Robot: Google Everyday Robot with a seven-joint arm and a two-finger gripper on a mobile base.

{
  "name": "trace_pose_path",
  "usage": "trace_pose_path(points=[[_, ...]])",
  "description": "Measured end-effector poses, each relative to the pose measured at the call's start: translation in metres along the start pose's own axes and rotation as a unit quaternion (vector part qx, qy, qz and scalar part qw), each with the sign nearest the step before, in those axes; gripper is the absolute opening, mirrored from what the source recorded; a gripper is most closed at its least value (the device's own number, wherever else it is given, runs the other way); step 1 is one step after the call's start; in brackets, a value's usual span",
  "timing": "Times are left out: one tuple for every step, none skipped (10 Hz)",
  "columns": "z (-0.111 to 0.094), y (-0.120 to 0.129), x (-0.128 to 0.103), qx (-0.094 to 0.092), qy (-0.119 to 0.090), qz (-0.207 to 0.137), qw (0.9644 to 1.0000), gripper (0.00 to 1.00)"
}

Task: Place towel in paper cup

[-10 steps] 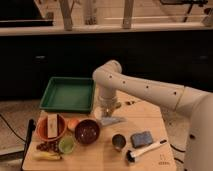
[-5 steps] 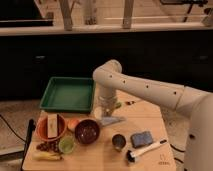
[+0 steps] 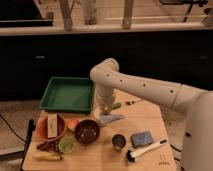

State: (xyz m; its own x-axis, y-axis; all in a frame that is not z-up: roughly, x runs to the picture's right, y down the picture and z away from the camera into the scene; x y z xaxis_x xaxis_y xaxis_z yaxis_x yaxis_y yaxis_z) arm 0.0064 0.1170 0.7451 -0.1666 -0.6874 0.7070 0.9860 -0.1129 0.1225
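How much of the job was done couldn't be told at this point, tbh. The towel (image 3: pixel 111 118) was seen creased at the gripper, with the wooden table (image 3: pixel 95 161) around it, just up and to the right of the dark red bowl (image 3: pixel 87 132) and near the green tray (image 3: pixel 67 93).

The gripper (image 3: pixel 105 108) was held above the table at the end of the white arm (image 3: pixel 135 85), and it appeared to be touching the towel. Whether it was spread or closed couldn't be told, so whether the cloth was grasped couldn't be confirmed either.

The paper cup couldn't be picked out anywhere on the table (maybe it was hidden behind the arm, but that's only a guess). Two other cups were spotted nearer the front, the dark metallic cup (image 3: pixel 119 141) and the lime-green cup (image 3: pixel 66 145), with the blue pad (image 3: pixel 142 138) beside the dark one. Neither cup is the target.

So the towel still had to be dropped into the cup, but whether it had to be grasped first couldn't be told.
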Motion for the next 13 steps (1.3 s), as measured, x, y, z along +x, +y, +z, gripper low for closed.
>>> trace_pose_path(points=[[-0.002,-0.001,0.004,-0.002,0.002,-0.003,1.0000,0.00],[-0.004,-0.003,0.007,-0.004,0.005,-0.006,1.0000,0.00],[-0.005,-0.005,0.011,-0.006,0.007,-0.010,0.9999,0.00],[-0.007,-0.009,0.015,-0.007,0.009,-0.015,0.9998,0.00],[-0.007,-0.012,0.019,-0.008,0.011,-0.020,0.9997,0.00],[-0.007,-0.013,0.021,-0.009,0.011,-0.022,0.9997,0.02],[-0.007,-0.014,0.023,-0.009,0.010,-0.022,0.9997,0.07],[-0.006,-0.015,0.025,-0.009,0.009,-0.023,0.9996,0.18],[-0.006,-0.016,0.026,-0.009,0.007,-0.024,0.9996,0.28],[-0.005,-0.016,0.027,-0.009,0.005,-0.024,0.9997,0.37],[-0.004,-0.015,0.028,-0.009,0.004,-0.023,0.9997,0.46],[-0.003,-0.014,0.029,-0.009,0.002,-0.022,0.9997,0.56],[-0.003,-0.013,0.029,-0.010,0.000,-0.021,0.9997,0.67]])
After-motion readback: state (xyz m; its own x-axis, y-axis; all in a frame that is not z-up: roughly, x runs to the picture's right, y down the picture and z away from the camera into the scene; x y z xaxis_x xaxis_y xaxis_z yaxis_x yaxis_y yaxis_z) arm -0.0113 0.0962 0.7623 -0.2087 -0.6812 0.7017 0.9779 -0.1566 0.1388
